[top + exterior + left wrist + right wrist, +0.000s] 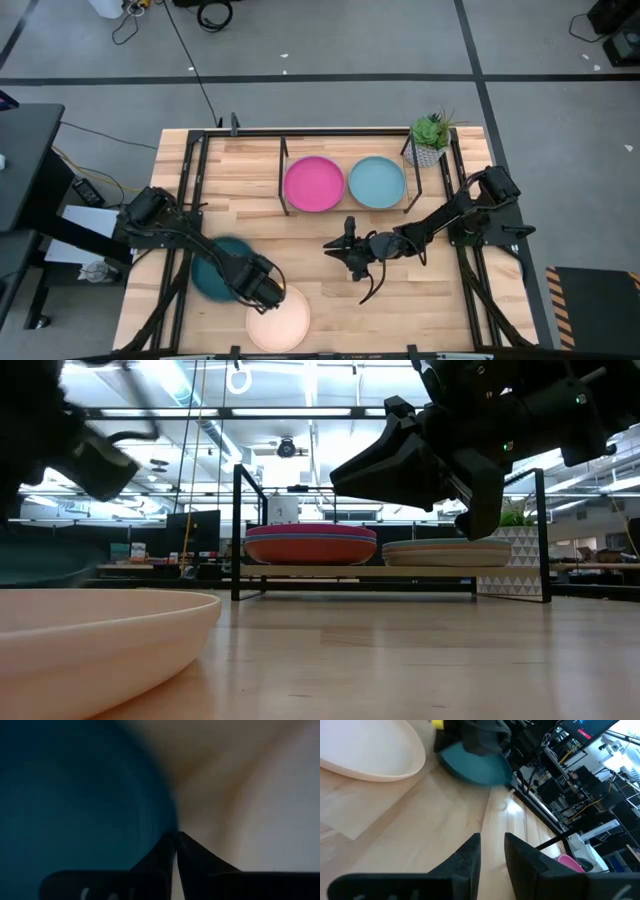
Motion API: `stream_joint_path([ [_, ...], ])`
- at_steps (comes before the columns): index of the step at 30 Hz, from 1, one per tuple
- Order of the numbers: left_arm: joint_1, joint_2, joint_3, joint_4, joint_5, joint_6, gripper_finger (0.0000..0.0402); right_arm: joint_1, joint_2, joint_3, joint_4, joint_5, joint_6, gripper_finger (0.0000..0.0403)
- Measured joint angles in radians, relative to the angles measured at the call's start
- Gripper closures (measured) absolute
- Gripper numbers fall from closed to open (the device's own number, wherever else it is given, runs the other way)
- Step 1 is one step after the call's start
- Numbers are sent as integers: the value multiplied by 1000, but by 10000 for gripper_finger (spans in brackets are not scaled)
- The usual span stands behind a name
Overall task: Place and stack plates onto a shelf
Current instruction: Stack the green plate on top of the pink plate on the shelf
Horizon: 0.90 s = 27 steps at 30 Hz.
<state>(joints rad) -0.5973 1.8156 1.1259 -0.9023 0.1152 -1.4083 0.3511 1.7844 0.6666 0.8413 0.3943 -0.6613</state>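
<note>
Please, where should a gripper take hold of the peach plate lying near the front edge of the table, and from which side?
Probably grip the peach plate by its raised rim, one finger inside and one under the lip: it lies flat and shallow, offering nothing else to pinch. Approach from its right side, which is open table; the left gripper with the dark teal plate crowds the other side.

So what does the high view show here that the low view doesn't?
Only the high view shows the pink plate and light blue plate from above, side by side on the shelf, and the left gripper at the dark teal plate.

Only the low view shows that each shelf pile is several plates deep.

Both show the shelf, the peach plate at the near edge, the potted plant and the right gripper above the table.
</note>
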Motion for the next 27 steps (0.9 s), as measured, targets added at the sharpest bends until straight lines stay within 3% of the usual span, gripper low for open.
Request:
stream_joint_path([
  [10,22,-14,40,-11,8,137,388,0,0,0,1,-4,3,310],
  [27,32,-16,299,-97,-110,653,388,15,0,0,-17,-39,112,310],
])
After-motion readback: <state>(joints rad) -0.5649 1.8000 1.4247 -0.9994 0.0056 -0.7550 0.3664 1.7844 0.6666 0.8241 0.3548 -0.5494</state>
